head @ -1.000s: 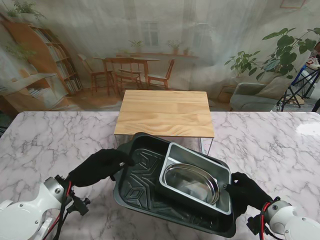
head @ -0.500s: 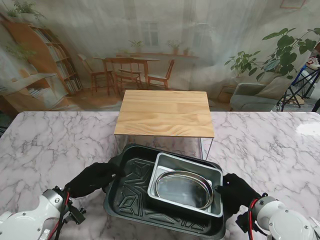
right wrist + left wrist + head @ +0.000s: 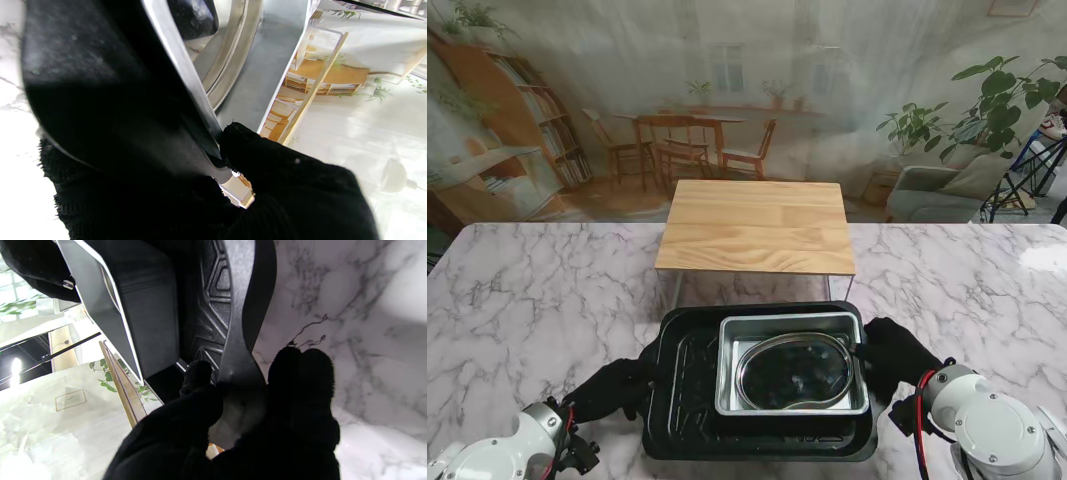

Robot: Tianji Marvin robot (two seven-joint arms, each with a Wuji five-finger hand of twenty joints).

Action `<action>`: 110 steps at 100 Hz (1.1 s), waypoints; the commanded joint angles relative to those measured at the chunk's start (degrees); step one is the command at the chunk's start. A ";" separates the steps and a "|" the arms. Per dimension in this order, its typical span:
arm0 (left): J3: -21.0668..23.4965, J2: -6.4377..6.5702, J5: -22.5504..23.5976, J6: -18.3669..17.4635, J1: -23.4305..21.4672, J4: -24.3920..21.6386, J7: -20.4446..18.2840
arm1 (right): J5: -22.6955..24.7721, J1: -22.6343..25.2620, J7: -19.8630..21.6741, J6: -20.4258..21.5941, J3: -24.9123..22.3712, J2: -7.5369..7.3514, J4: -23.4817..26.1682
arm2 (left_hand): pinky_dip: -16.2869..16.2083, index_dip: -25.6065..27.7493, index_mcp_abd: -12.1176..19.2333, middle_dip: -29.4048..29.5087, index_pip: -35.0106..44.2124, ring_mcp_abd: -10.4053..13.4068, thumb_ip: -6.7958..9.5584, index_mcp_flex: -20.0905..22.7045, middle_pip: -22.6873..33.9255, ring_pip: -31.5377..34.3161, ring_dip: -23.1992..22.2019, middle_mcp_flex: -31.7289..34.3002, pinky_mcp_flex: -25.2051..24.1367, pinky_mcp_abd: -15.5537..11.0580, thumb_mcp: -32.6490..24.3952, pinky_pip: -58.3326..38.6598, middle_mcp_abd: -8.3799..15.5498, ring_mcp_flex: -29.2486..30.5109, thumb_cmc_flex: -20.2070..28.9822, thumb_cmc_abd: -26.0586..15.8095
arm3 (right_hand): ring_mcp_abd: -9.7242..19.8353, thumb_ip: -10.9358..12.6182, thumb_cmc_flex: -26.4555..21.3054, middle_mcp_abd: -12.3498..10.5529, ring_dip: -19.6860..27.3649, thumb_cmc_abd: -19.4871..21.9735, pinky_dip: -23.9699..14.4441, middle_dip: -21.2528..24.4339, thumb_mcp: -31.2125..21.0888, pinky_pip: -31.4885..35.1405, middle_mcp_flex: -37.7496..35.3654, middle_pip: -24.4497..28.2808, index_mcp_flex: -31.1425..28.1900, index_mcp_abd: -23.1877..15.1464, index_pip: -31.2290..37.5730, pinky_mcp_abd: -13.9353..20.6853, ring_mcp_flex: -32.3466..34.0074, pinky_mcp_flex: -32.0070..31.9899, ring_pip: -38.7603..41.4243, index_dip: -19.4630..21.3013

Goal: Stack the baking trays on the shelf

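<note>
A large black baking tray (image 3: 682, 385) holds a silver rectangular tray (image 3: 727, 370), and an oval metal dish (image 3: 792, 372) lies inside that. The stack is level and close to me, in front of the wooden shelf (image 3: 757, 228). My left hand (image 3: 615, 388), in a black glove, is shut on the black tray's left rim (image 3: 242, 350), thumb on top and fingers beneath. My right hand (image 3: 895, 356) is shut on the black tray's right rim (image 3: 100, 100), with its thumb (image 3: 267, 156) against the silver tray's edge (image 3: 176, 56).
The shelf stands on thin metal legs (image 3: 841, 292) on a white marble table (image 3: 527, 290), with a gap beneath its top. A printed room backdrop hangs behind the table.
The tray stack has swung from tilted to square with the shelf and come nearer to me. My left hand came down and nearer, while my right hand rose and moved left, both keeping their grip on the rims.
</note>
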State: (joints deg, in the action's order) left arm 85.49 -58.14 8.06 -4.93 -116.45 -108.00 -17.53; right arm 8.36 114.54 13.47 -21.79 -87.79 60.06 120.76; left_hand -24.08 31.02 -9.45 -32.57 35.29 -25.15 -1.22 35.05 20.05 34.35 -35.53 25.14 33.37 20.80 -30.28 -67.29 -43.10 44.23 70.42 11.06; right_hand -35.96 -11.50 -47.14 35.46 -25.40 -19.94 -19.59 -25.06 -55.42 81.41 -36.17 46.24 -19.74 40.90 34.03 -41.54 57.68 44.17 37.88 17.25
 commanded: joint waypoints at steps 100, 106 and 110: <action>-2.66 -2.07 -3.14 -4.57 -0.03 -9.37 -4.12 | -1.68 0.53 4.03 1.12 4.33 1.82 5.96 | -0.20 0.00 1.88 1.06 0.26 6.73 -0.34 1.04 5.04 1.14 -0.67 23.95 1.79 -11.63 -2.58 -0.81 36.63 2.14 1.88 1.00 | 21.35 1.39 -2.91 -18.23 -1.21 -0.02 0.15 -0.02 -2.14 -0.75 -2.10 1.13 -8.25 -32.20 12.97 21.16 2.97 -0.75 3.03 0.31; -2.31 -1.97 -3.42 -4.75 -0.36 -9.96 -4.64 | -1.76 1.22 4.39 1.73 3.91 1.73 6.79 | -0.20 -0.01 1.77 1.07 0.23 6.63 -0.32 1.09 5.02 1.15 -0.67 23.94 1.91 -11.59 -2.63 -0.85 36.47 2.19 1.91 1.06 | 21.40 1.40 -2.95 -18.13 -1.20 -0.02 0.14 0.00 -2.19 -0.67 -2.12 1.15 -8.24 -32.01 12.85 21.26 3.18 -0.44 3.12 0.26; -1.93 -1.86 -3.65 -4.91 -0.68 -10.45 -5.17 | -1.70 1.70 4.59 2.16 3.61 1.68 7.42 | -0.18 -0.04 1.79 1.09 0.17 6.66 -0.33 1.07 5.00 1.15 -0.67 23.96 1.95 -11.59 -2.64 -0.84 36.40 2.20 1.89 1.10 | 21.39 1.40 -2.97 -17.95 -1.18 -0.03 0.16 0.01 -2.24 -0.68 -2.24 1.20 -8.32 -31.90 12.78 21.29 3.36 -0.25 3.16 0.24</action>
State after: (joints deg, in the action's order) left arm 87.12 -58.24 6.46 -5.69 -117.66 -109.38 -18.43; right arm 9.06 114.54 13.77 -22.73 -88.33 60.32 122.58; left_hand -24.09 31.02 -9.45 -32.57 35.29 -25.43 -1.22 35.05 20.05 34.20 -35.53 25.55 33.37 21.10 -30.29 -67.29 -43.10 44.22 70.42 11.06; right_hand -35.96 -11.57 -47.45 32.93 -25.87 -19.21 -19.59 -25.07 -55.40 81.42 -36.83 46.33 -20.23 39.36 36.30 -41.53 57.21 43.61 37.88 17.31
